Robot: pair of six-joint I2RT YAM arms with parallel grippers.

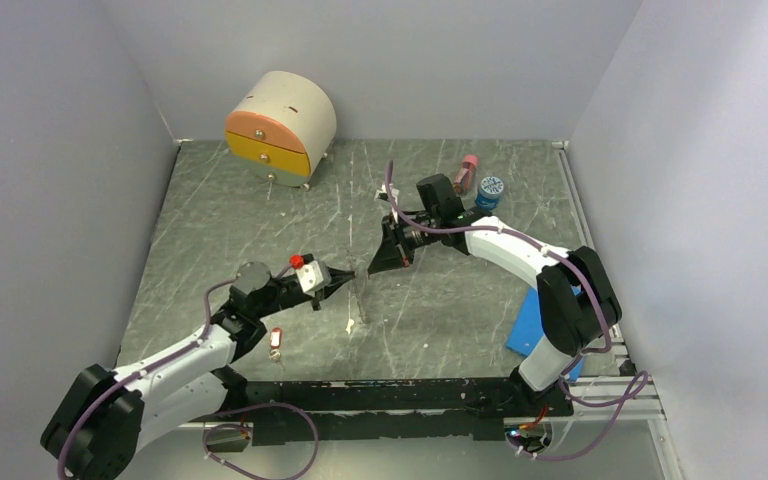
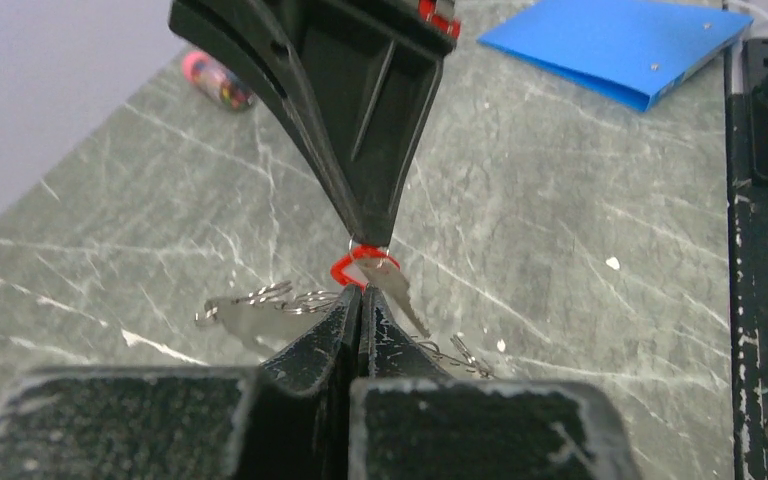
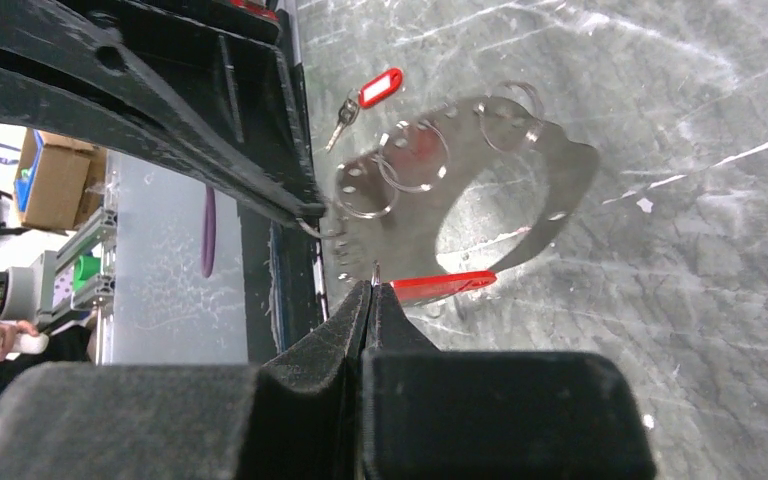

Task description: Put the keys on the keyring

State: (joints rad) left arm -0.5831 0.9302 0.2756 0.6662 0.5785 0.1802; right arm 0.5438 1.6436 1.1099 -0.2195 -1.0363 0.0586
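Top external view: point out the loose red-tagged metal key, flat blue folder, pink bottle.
Red-tagged metal key point(image 1: 276, 339), top view, red tag.
Flat blue folder point(image 1: 526, 325), top view, cover.
Pink bottle point(image 1: 467, 172), top view, body.

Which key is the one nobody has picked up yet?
Find the white left robot arm on the grey-green marbled table. Just right of its forearm, near the black front rail, lies a small metal key with a red oblong plastic tag. The other red tag hangs up between the arms' tips; this one lies flat, alone.

Two white-and-black arms, purple cables, scuffed black fingers.
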